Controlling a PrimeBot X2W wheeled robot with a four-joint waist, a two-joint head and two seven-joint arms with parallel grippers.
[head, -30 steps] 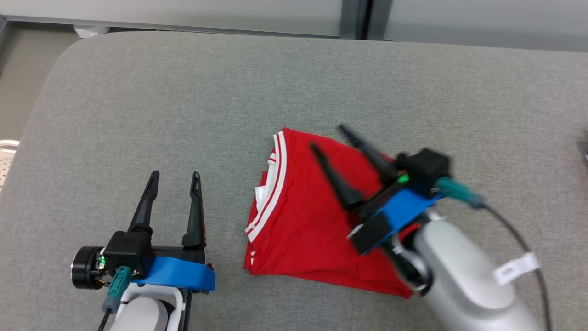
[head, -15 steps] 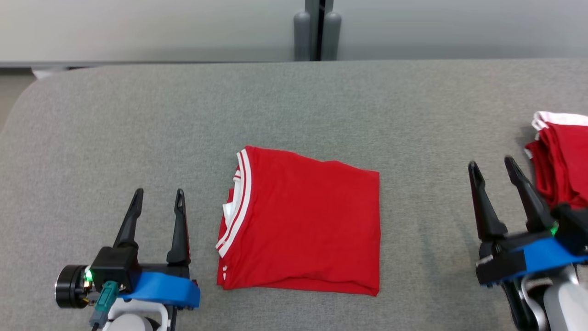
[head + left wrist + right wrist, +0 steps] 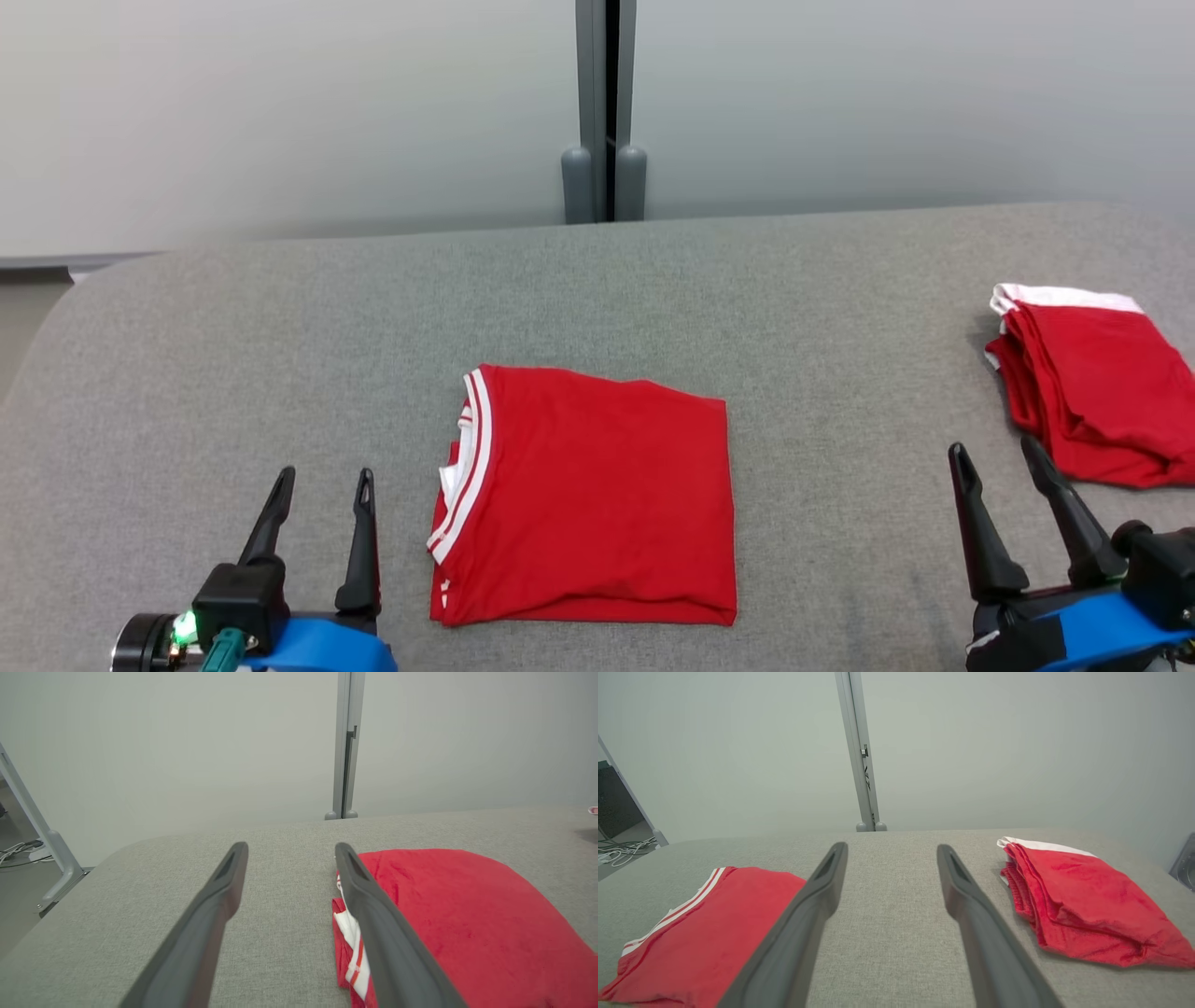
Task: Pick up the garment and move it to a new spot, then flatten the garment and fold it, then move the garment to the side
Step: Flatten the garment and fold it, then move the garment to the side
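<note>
A red garment (image 3: 588,499) with white-striped trim lies folded into a neat rectangle at the middle of the grey table (image 3: 597,299); it also appears as the garment (image 3: 458,919) on the right of the left wrist view and the garment (image 3: 705,924) at the lower left of the right wrist view. My left gripper (image 3: 323,481) stands open just left of it, apart from the cloth. My right gripper (image 3: 997,455) is open at the lower right, well clear of it. Both hold nothing.
A second folded red garment (image 3: 1088,383) with a white edge lies at the table's right side, just beyond my right gripper; it is the red pile (image 3: 1083,905) in the right wrist view. A grey wall with a vertical post (image 3: 605,112) backs the table.
My right gripper has pulled back off the folded garment to the lower right. The head camera has tilted up, bringing the wall and the second garment into view.
</note>
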